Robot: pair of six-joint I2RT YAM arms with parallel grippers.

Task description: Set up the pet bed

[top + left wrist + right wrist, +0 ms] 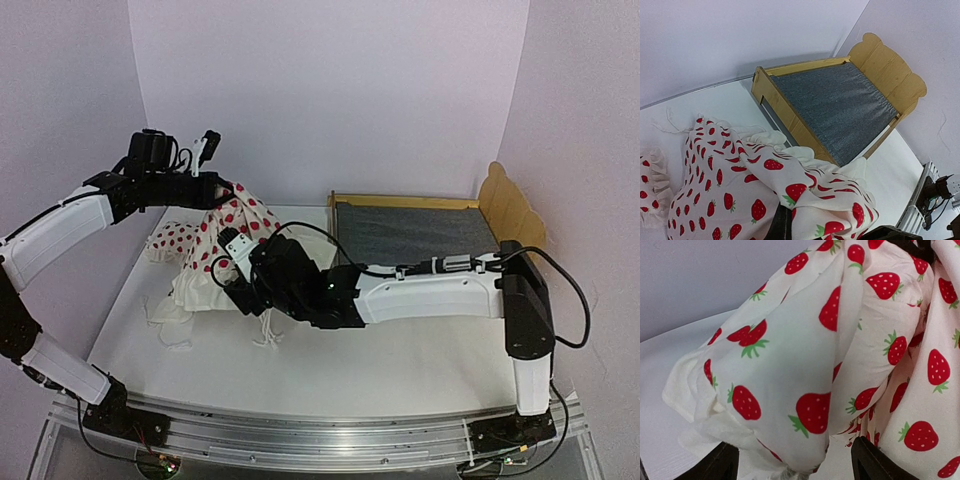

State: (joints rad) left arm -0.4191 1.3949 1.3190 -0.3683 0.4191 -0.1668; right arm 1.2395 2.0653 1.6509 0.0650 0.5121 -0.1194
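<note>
Beside the pet bed [400, 201], left end effector [210, 186] pinches the blanket [243, 222] aloft so right end effector [795, 467], gaping empty, can grab it.

The pet bed [412, 232] is a small rectangular frame of light plywood standing flat and upright on the surface, to the right of the strawberry-print cloth [232, 225] and meeting its white edge in the top view. Its scalloped, wavy-topped headboard [890, 67] forms the end farthest from the cloth and rises well above the rest of the frame. A plain low footboard [790, 117] forms the end facing the cloth. Low side rails [805, 66] join the two ends. Inside lies a dark grey felt base [835, 102], flat and smooth from end to end.
</note>
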